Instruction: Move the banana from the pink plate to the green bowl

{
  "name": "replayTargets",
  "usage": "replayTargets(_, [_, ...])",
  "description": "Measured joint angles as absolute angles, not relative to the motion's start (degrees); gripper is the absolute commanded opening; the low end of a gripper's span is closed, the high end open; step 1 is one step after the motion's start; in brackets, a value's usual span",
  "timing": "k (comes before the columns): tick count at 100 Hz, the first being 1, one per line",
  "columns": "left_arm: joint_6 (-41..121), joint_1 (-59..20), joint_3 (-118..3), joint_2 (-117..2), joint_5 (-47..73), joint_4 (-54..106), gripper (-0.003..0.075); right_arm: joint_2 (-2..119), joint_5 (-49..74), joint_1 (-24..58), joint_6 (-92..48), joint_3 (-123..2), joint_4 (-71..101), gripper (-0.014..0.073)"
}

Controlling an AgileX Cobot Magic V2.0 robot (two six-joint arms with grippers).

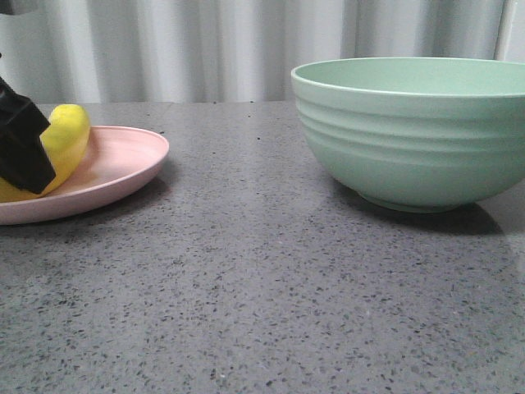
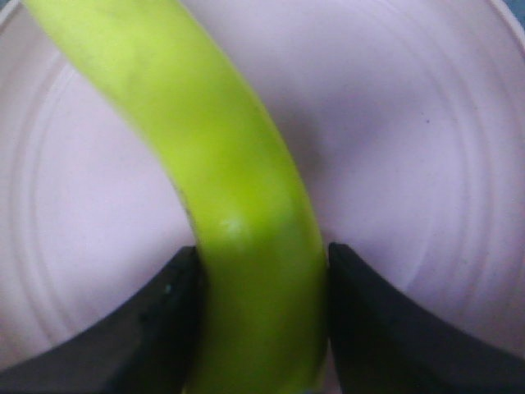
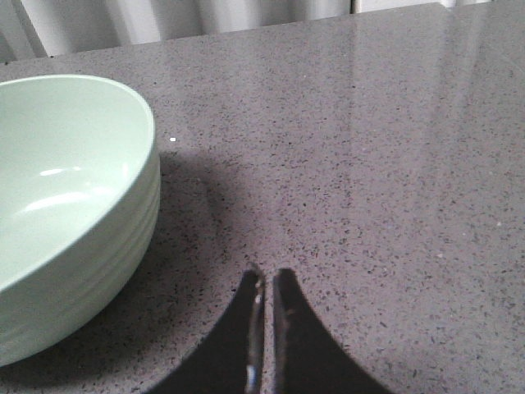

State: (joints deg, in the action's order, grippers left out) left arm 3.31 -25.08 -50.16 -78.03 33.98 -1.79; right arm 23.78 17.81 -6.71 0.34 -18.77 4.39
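Note:
The yellow banana (image 1: 70,135) lies on the pink plate (image 1: 123,168) at the left edge of the front view. My left gripper (image 1: 25,152) is shut on the banana, its black fingers pressed against both sides of it. In the left wrist view the banana (image 2: 238,205) runs between the fingers (image 2: 148,336) over the plate (image 2: 410,148). The green bowl (image 1: 418,131) stands empty at the right. My right gripper (image 3: 268,283) is shut and empty over the table beside the bowl (image 3: 74,205); it does not show in the front view.
The grey speckled tabletop (image 1: 262,271) stretches between the plate and the bowl. A pale curtain (image 1: 230,41) hangs behind the table's far edge.

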Motion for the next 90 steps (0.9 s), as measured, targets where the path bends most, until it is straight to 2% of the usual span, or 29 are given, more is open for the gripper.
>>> replayTargets(20, [3.31, -25.08, -50.42, -78.27, 33.62, -1.79, -0.0021, 23.78, 17.81, -6.27, 0.34, -18.77, 4.39, -0.0072])
replayTargets(56, [3.31, -25.69, -55.76, -77.83, 39.32, -1.79, -0.0018, 24.67, 26.52, -0.08, -0.56, -25.16, 4.39, -0.0055])
replayTargets(66, [3.31, -27.48, -58.01, -75.97, 39.97, -2.03, -0.0018, 26.7, 30.8, 2.57, -0.56, -29.71, 4.62, 0.0036])
replayTargets(83, [3.31, -33.77, -60.46, -72.71, 40.55, -2.03, -0.0018, 32.91, 36.6, 9.05, -1.4, -38.03, 6.23, 0.0306])
replayTargets(90, [3.31, -36.35, -60.72, -71.65, 40.68, -2.03, -0.0018, 36.22, 37.69, 12.17, -1.66, -40.95, 7.6, 0.0369])
